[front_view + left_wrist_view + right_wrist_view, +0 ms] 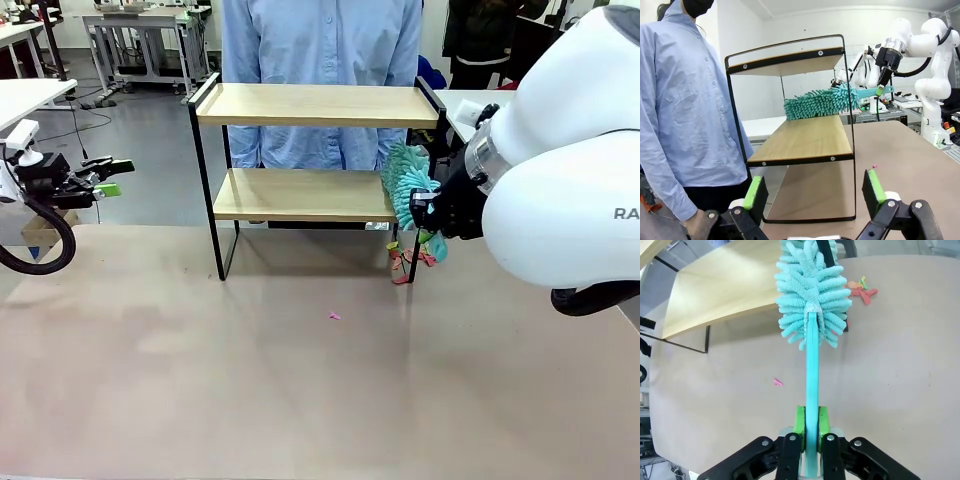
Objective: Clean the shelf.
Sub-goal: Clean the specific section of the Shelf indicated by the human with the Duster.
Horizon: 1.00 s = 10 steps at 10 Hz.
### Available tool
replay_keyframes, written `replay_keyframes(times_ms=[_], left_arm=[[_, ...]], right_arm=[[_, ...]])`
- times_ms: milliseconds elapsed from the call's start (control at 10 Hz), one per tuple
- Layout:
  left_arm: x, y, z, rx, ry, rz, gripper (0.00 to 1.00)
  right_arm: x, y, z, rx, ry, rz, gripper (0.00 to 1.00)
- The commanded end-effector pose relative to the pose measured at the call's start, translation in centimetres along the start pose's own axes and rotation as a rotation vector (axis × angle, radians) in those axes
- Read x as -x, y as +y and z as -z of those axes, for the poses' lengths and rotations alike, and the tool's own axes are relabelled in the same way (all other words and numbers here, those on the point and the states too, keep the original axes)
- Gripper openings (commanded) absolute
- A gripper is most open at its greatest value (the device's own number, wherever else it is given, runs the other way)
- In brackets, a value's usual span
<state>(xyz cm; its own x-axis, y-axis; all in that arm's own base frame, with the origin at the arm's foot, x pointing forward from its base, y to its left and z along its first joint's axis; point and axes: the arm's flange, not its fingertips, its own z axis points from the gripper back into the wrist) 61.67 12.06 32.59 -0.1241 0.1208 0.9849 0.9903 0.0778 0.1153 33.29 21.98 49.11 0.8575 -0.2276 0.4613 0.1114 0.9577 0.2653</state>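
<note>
Two-tier shelf (300, 195), light wooden boards in a thin black frame, stands mid-counter (250, 380), far side. Right tool (810, 422) clenched on a fluffy teal duster's (810, 300) handle, head between the boards at the right end. Left tool (815, 190) released, well apart. Step: dusting the lower board, probably. Next calls for a level sweep along it.

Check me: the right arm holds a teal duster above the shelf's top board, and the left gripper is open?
Wrong board: the duster is inside the shelf, over its lower board, as the left wrist view shows. The rest is right.
</note>
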Motion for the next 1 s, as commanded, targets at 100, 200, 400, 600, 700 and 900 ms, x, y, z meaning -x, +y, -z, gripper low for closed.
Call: replay_keyframes(times_ms=[100,200,400,600,700,900], left_arm=[[-0.2,-0.3,0.1,0.008,0.010,0.014,1.00],[-0.2,-0.3,0.1,0.008,0.010,0.014,1.00],[-0.2,-0.3,0.1,0.008,0.010,0.014,1.00],[-0.2,-0.3,0.1,0.008,0.010,0.014,1.00],[-0.2,-0.3,0.1,0.008,0.010,0.014,1.00],[-0.2,-0.3,0.1,0.008,0.010,0.014,1.00]], right_arm=[[0.0,0.0,0.0,0.000,0.000,0.000,0.13],[-0.1,-0.6,-2.1,-0.042,-0.048,-0.056,0.13],[0.4,-3.3,-6.7,-0.139,-0.087,-0.164,0.13],[0.2,-5.2,-9.7,-0.239,-0.067,-0.297,0.13],[0.1,-5.5,-10.5,-0.288,-0.020,-0.365,0.13],[-0.1,-5.3,-11.0,-0.349,0.096,-0.517,0.13]])
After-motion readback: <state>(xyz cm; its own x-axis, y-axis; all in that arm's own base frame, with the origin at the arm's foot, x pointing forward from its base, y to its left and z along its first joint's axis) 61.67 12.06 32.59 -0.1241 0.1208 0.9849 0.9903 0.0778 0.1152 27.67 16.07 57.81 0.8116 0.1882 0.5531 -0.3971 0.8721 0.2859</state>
